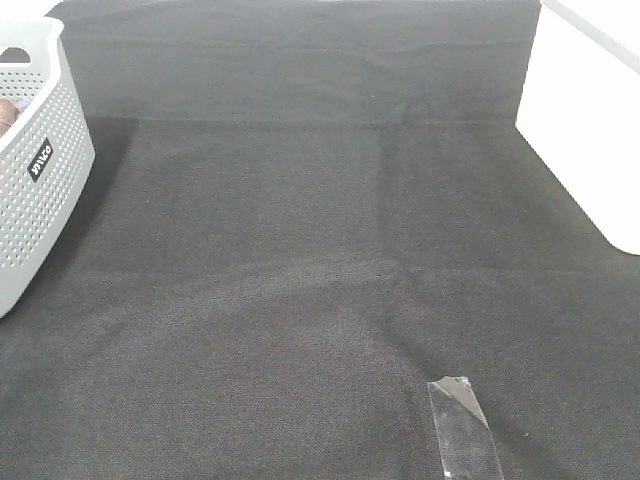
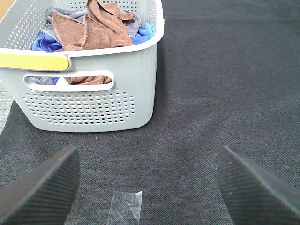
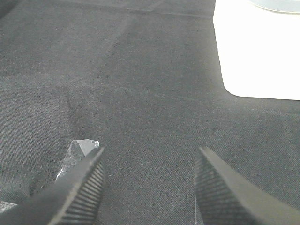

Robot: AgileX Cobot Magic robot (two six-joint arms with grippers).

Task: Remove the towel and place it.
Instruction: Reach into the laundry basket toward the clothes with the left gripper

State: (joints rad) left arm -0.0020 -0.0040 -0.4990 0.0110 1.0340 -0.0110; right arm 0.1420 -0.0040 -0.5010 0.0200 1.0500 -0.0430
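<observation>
Brown towel (image 2: pixel 101 30) lies in the basket (image 2: pixel 89 108) at the left edge of the table (image 1: pixel 320 250), ahead of the left gripper (image 2: pixel 147 154). That and the right gripper (image 3: pixel 151 154) stand spread, empty.

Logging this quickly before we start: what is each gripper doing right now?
Left gripper: open, holding nothing.
Right gripper: open, holding nothing.

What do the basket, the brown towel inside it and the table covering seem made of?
Basket: likely moulded plastic, matte pale grey; regular punched holes, smooth rim. Towel: soft napped cloth, probably microfibre, rust-brown; crumpled, fuzzy surface. Table covering: black woven fabric, matte; visible weave and creases.
</observation>
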